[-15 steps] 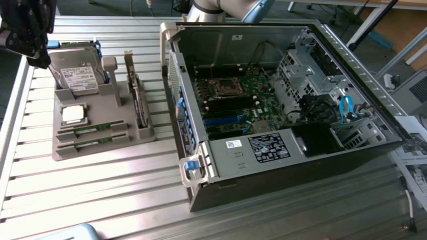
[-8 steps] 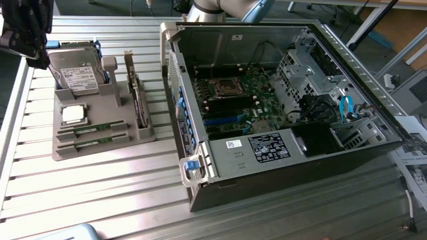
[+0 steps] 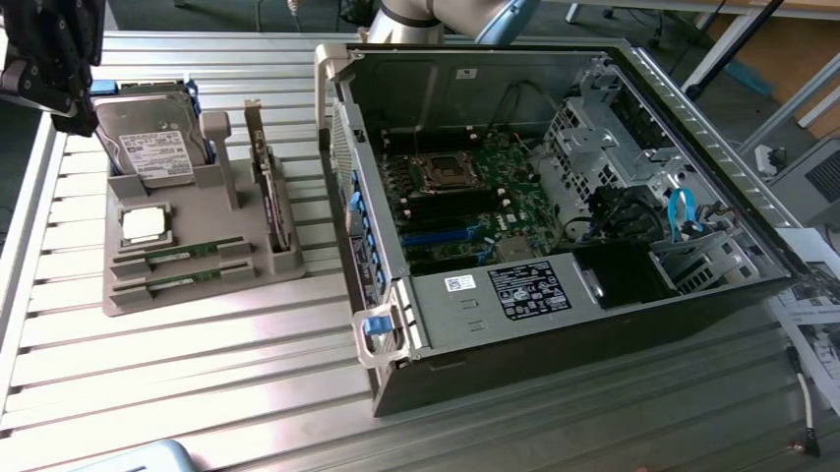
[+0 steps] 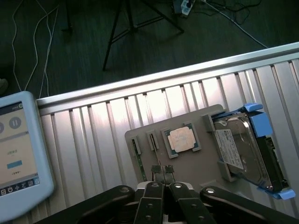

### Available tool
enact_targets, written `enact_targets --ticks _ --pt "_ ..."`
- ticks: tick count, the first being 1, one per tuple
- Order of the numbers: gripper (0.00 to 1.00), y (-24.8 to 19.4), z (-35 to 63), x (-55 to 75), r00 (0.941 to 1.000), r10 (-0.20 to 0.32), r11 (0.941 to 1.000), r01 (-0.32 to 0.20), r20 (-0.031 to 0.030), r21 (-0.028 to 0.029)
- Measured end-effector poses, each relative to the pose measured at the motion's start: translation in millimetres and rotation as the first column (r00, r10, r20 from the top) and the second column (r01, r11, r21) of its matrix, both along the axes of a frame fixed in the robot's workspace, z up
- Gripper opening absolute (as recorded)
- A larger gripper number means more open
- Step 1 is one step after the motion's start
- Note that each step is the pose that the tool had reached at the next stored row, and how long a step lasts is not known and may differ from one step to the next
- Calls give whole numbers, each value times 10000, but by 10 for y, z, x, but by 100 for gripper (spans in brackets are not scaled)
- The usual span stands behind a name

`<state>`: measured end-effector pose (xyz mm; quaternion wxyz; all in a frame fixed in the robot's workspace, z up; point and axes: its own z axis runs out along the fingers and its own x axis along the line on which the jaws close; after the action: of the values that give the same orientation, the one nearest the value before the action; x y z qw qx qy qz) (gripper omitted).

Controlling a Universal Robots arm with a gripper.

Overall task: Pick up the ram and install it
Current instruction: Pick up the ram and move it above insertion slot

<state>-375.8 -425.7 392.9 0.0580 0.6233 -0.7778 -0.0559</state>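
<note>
Ram (image 3: 180,258) parked in gray tray (image 3: 145,303) on the exterior view's left, one of two matching sticks, right next to processor (image 3: 145,224). Just beside open computer case (image 3: 552,167). Hovering over that tray: gripper (image 4: 162,170), jaws pinched fully together, clutching nothing.

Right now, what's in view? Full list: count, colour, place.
ram: 2, green, lying in slots at the tray's near end
cpu: 1, silver, flat on tray
hard drive: 1, silver with blue rails, upright at tray's far end
card: 1, green, on edge on the tray side nearest the case
tray: 1, grey, on table, exterior view's left
case: 1, black and silver, open, exterior view's right
motherboard: 1, green, inside case
table: 1, silver, slatted
pendant: 1, pale blue, on table
tripod: 1, black, on floor
arm: 1, grey, behind case
hand: 1, black, shut, empty, above tray
</note>
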Motion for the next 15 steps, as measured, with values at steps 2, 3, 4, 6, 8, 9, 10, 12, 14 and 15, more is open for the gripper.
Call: enact_targets --ticks 2,3,4,6,8,9,10,12,14,15 --pt "11 0 0 0 10000 1 10000 -1 0 0" --pt "11 0 0 0 10000 1 10000 -1 0 0" --pt "11 0 0 0 10000 0 10000 0 0 0" --pt "11 0 0 0 10000 0 10000 0 0 0" --pt "11 0 0 0 10000 1 10000 -1 0 0" --pt "11 0 0 0 10000 5 10000 -5 0 0" --pt "11 0 0 0 10000 12 10000 -12 0 1" --pt "11 -1 0 0 10000 59 10000 -59 0 -1" --pt "11 -1 -1 0 9998 180 9998 -180 1 1" --pt "11 0 0 0 9996 282 9996 -282 1 0"
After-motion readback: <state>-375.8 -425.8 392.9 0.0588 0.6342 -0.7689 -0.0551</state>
